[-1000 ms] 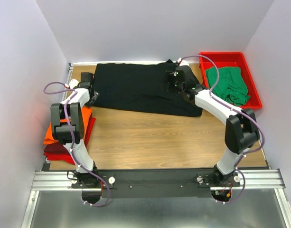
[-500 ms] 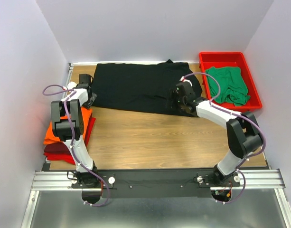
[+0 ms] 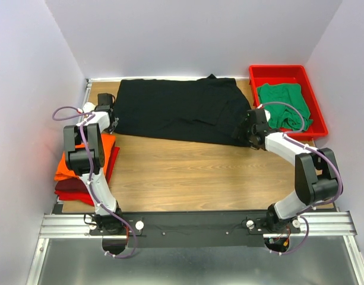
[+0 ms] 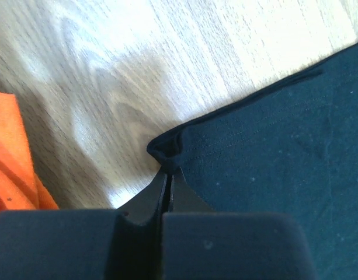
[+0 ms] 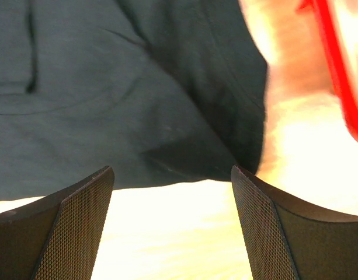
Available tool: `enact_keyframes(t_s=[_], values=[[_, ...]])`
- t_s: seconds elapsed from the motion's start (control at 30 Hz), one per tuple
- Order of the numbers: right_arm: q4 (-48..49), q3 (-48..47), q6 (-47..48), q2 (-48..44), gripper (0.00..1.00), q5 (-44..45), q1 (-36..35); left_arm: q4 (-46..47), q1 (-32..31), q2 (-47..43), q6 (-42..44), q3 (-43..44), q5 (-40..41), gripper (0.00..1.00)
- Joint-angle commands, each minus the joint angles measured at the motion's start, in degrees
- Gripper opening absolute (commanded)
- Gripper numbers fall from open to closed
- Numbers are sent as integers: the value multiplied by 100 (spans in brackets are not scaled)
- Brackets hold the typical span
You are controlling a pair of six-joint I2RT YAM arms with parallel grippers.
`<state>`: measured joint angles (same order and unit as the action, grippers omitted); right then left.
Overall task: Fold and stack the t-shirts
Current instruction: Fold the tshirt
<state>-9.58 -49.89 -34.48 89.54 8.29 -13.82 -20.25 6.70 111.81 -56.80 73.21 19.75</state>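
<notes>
Top external view: the black t-shirt [image 3: 170, 110] lies across the upper bench [image 3: 187, 172], long axis left to right. Left gripper [image 4: 169, 174] pinches its lower-left corner; right gripper [image 5: 173, 175] gapes wide, empty, just short of the lower-right corner.

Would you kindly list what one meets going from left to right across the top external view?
Orange t-shirt stacked on dark red t-shirt → black t-shirt → right hand, open at that shirt's right edge → green t-shirt lying in the red tray.
</notes>
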Motion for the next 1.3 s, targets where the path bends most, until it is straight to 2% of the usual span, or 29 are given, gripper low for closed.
enact_keyframes(t_s=[0.0,0.37,0.43,0.47,0.6,0.73,0.77,0.83,0.97,1.07,1.27], values=[[-61,172,-112,-182,88,260,90,-76,182,-89,46,-499,266,0],[-61,313,-156,-165,86,507,134,56,420,-300,142,-843,12,0],[-52,278,-190,-34,84,419,134,65,420,-291,160,-835,-15,0],[-52,261,-199,11,80,392,134,48,420,-300,169,-826,-24,0],[35,208,-217,195,77,120,143,48,420,-379,239,-817,-76,0],[123,208,-270,354,65,-38,134,30,420,-441,335,-756,-103,0],[150,216,-279,415,55,-65,134,30,420,-449,362,-747,-111,0],[159,181,-287,442,48,-91,134,12,420,-458,397,-747,-120,0],[132,251,-296,249,10,75,134,-31,420,-484,459,-764,-85,0],[19,523,-314,-146,0,216,134,-180,446,-493,494,-756,37,0],[-438,884,-393,-980,0,269,178,-207,569,-634,564,-1098,91,0]])
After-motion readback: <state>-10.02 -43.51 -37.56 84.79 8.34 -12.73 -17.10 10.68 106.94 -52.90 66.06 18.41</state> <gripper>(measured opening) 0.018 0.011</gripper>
